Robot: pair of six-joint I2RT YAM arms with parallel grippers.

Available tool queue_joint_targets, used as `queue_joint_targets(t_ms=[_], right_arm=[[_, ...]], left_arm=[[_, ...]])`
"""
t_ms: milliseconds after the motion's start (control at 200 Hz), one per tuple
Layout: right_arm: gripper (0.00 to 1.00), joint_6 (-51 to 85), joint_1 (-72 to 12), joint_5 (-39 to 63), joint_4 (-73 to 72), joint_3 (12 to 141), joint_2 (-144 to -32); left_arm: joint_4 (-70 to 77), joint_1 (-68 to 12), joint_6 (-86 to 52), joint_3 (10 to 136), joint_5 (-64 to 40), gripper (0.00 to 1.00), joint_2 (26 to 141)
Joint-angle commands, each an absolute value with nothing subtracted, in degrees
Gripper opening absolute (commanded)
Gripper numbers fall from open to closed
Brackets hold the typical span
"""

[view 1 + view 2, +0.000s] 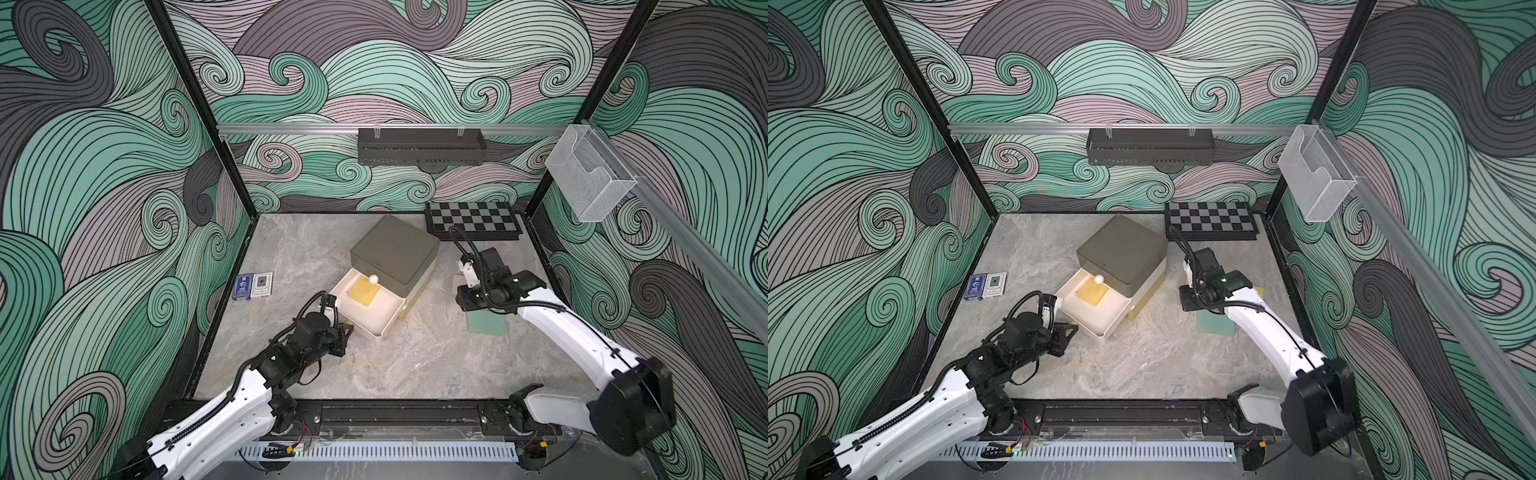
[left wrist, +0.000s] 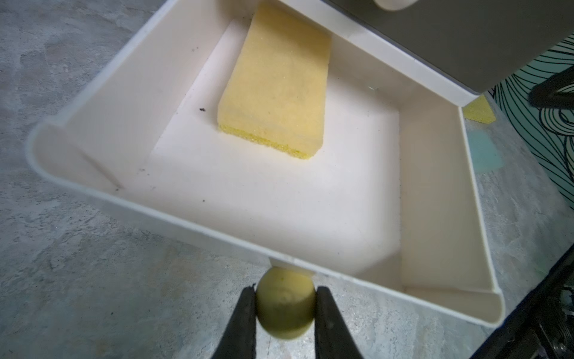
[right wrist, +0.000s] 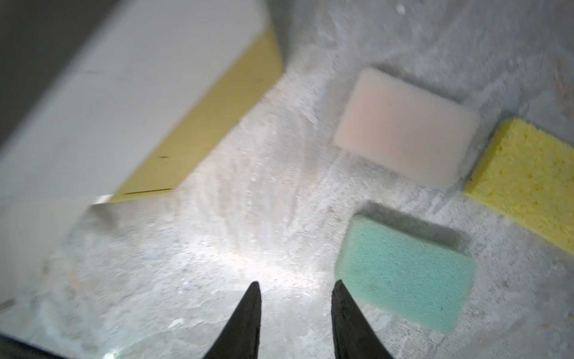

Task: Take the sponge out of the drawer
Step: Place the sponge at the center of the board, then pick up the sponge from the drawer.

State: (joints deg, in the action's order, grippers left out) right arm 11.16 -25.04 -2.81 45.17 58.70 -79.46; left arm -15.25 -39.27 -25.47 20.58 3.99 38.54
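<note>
**Drawer stands open, sponge lying inside**

The left gripper (image 2: 285, 291) is clamped tight on the round knob (image 2: 284, 314) at the front of a cream drawer (image 2: 217, 237). Its two dark fingers press the knob from either side. The drawer stands well out from a small grey-topped cabinet (image 1: 395, 245) in the middle of the marbled table (image 1: 415, 365).

The sponge (image 2: 276, 93), yellow and rectangular, lies flat on the drawer's floor toward the cabinet end. Its far edge is tucked under the cabinet's overhang, and nothing touches it.

On the cabinet's other side, the right gripper (image 3: 295, 290) hangs over bare table, its jaws partly apart with nothing between them. Its wrist view is blurred. Near it on the table lie a green sponge (image 3: 403, 273), a pink sponge (image 3: 403, 127) and a loose yellow sponge (image 3: 528, 174).

A chessboard (image 1: 471, 218) lies by the back wall. Two card boxes (image 1: 252, 286) sit near the table's left edge.
</note>
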Motion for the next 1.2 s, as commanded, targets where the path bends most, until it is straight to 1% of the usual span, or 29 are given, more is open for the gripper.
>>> queue_joint_targets(t_ms=[0,155,275,335,520,605,670,821,1011,1196], right_arm=[[0.36,7.52,-30.92,1.83,46.67,60.37,-76.25],[0.34,5.23,-38.55,2.95,45.04,59.42,-71.65],[0.34,4.3,-43.02,7.21,41.41,60.34,-71.56],[0.34,3.66,-45.31,7.81,40.05,62.31,-74.02],[0.34,0.22,-49.5,7.79,38.94,71.8,-87.76],[0.34,-0.31,-50.68,3.06,38.89,76.34,-93.39],[0.34,-1.2,-51.05,2.2,39.06,79.58,-97.26],[0.34,-2.58,-52.14,3.31,38.12,84.57,-103.65],[0.37,-3.69,-54.62,3.61,36.81,88.3,-109.88],[0.38,-4.07,-55.02,-0.95,36.53,91.71,-115.62]], left_arm=[[-13.27,-39.46,-24.54,22.05,4.84,0.15,38.75],[-12.89,-39.46,-24.62,21.84,5.09,0.15,40.0],[-13.02,-39.44,-24.69,22.46,4.75,0.15,40.9],[-13.01,-39.45,-24.7,22.51,4.75,0.15,41.17],[-13.97,-39.46,-24.74,22.56,5.32,0.14,40.13],[-14.24,-39.46,-24.64,22.27,5.55,0.14,39.29],[-14.38,-39.45,-24.58,22.05,5.96,0.14,38.81],[-14.34,-39.46,-24.49,21.76,6.56,0.14,37.79],[-13.22,-39.46,-24.61,21.55,6.03,0.14,38.73],[-14.1,-39.46,-24.43,22.48,5.19,0.14,39.16]])
